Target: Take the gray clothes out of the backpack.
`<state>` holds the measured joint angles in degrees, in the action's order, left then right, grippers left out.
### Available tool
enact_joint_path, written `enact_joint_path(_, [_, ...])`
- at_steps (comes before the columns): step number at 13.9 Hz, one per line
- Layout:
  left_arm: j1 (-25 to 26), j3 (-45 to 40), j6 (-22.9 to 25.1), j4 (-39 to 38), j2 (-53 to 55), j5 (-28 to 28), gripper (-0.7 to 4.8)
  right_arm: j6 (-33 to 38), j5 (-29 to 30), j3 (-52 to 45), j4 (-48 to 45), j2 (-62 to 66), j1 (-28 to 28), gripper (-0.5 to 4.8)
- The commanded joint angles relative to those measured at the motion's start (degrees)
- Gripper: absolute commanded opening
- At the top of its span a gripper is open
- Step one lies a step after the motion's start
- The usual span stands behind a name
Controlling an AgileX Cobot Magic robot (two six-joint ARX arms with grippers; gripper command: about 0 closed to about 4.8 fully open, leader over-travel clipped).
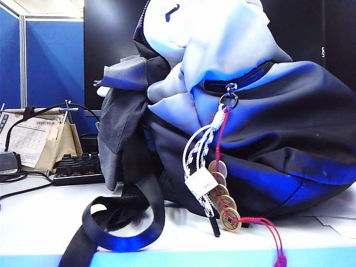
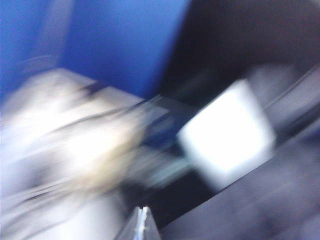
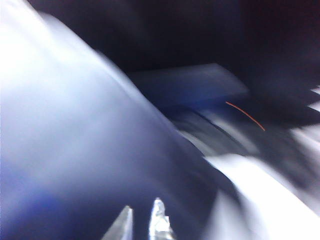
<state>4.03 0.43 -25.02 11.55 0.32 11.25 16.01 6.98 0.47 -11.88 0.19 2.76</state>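
The backpack [image 1: 289, 128] lies on its side on the white table, filling most of the exterior view, with its pale gray panel [image 1: 211, 39] on top. The gray clothes [image 1: 119, 128] bulge out of its left end as a wrinkled charcoal bundle. Neither gripper shows in the exterior view. In the blurred left wrist view my left gripper [image 2: 143, 212] has its tips pressed together, empty, beside dark fabric [image 2: 260, 200]. In the right wrist view my right gripper [image 3: 142, 212] hangs over the backpack's dark shell [image 3: 75, 150], tips a narrow gap apart with nothing between them.
A black strap [image 1: 128, 222] loops over the table's front edge. A white cord [image 1: 200, 150] and brass coins [image 1: 222, 194] on red string hang from the zipper. A keyboard [image 1: 78, 167], a desk calendar [image 1: 33, 139] and a blue partition [image 1: 50, 61] stand at back left.
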Motion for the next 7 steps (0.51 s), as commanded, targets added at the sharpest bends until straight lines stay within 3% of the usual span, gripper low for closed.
enact_joint_path(1, [-1.0,0.1,-22.4,17.8,-0.1,0.7,0.48,12.6,-2.2,2.3,-22.7,0.3,2.0,0.12])
enact_joint_path(2, [-2.1,0.2,-30.4,22.4,-0.1,-0.9,0.49,12.7,-3.5,6.6,-21.4,1.6,2.6,0.12])
enact_joint_path(4, [-4.8,2.6,-35.8,25.0,0.5,-3.6,0.49,12.7,-3.6,15.6,-20.3,9.6,3.9,0.13])
enact_joint_path(5, [-6.1,5.0,-35.1,24.9,0.6,-3.6,0.49,12.7,-0.8,20.2,-20.3,15.6,4.6,0.14])
enact_joint_path(6, [-7.2,7.9,-31.2,24.4,0.9,-2.9,0.48,12.6,5.1,25.6,-20.3,23.5,5.8,0.36])
enact_joint_path(7, [-7.5,10.9,-26.1,22.3,1.9,-0.8,0.48,12.5,11.5,30.6,-20.3,31.5,7.3,1.07])
